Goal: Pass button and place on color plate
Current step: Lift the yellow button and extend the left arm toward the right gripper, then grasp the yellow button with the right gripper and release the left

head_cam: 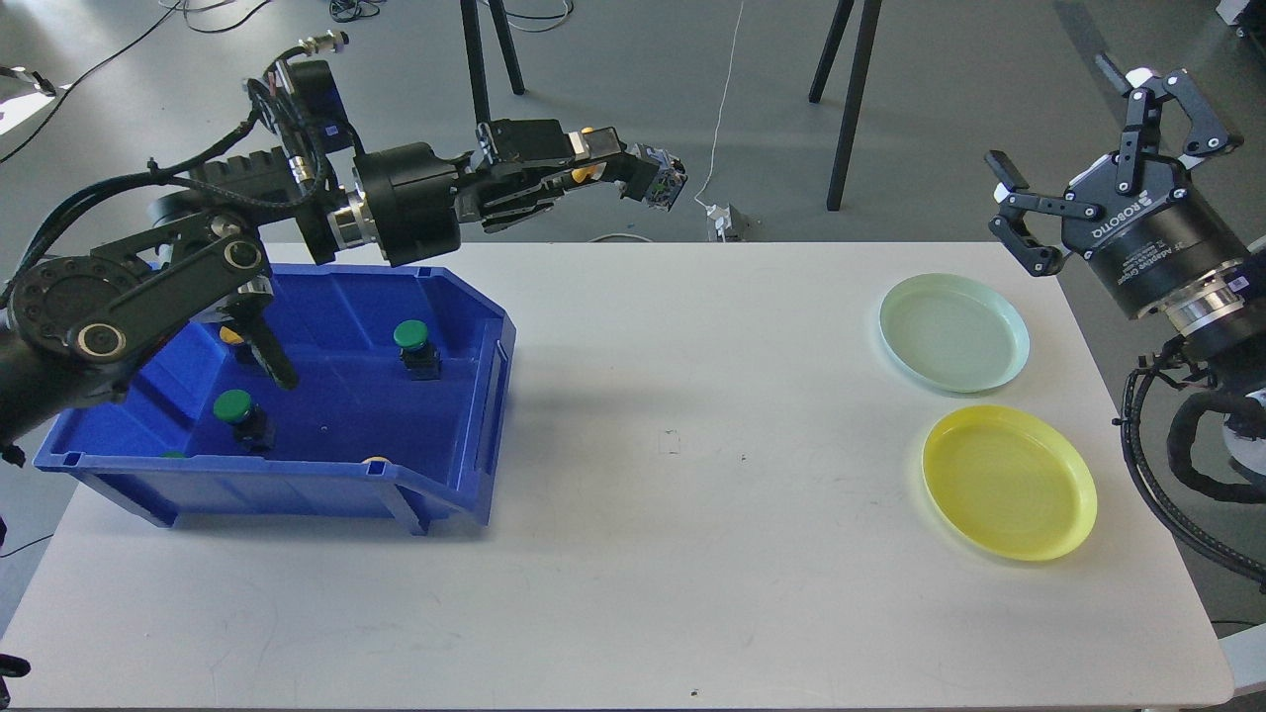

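Note:
My left gripper is shut on a yellow button, whose grey base sticks out past the fingertips. It holds the button high above the table's back edge, right of the blue bin. In the bin are two green buttons, and a yellow one partly hidden by my arm. My right gripper is open and empty, raised beyond the table's far right corner. A pale green plate and a yellow plate lie at the right, both empty.
Another yellow button and a green one peek over the bin's front wall. Black stand legs and a white cable are on the floor behind the table.

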You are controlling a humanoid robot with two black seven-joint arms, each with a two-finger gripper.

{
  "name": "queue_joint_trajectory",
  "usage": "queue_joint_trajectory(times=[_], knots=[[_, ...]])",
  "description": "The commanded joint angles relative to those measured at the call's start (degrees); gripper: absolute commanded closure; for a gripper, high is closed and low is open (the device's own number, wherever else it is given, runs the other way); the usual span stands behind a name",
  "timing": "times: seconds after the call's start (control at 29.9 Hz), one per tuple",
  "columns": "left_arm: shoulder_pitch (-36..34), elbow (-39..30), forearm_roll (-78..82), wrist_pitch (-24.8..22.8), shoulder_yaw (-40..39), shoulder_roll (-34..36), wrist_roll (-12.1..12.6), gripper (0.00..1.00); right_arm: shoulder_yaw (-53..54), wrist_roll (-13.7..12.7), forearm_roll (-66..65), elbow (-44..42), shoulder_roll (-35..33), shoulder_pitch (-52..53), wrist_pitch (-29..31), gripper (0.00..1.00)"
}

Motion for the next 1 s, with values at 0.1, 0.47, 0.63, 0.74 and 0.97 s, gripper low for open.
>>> queue_joint_trajectory(times=[0.1, 0.47, 0.63, 0.74, 0.97], knots=[[1.1, 2.7, -0.1, 0.0, 0.0, -2.2, 0.0, 0.9, -3.5, 0.0, -1.2, -0.7, 9.6, 0.3, -2.4, 0.02], [1.8, 2.9, 0.4, 0.0, 0.6, -2.6, 0.0, 0.9, -13.1, 0.0, -2.6, -15.6, 31.0, 10.6, -3.8, 0.03], [1.8, 3.0, 0.5, 0.0, 0.5, -2.6, 0.0, 0.9, -13.8, 0.0, -2.6, -19.4, 37.5, 12.3, -3.6, 0.03], [1.8, 3.2, 0.5, 0.0, 0.5, -2.6, 0.0, 0.9, -13.7, 0.0, -2.6, -19.6, 38.3, 12.2, -3.5, 0.03], [1.8, 3.9, 0.4, 0.0, 0.5, -2.7, 0.0, 0.9, -13.7, 0.0, -2.6, -16.6, 37.7, 11.4, -3.5, 0.03]])
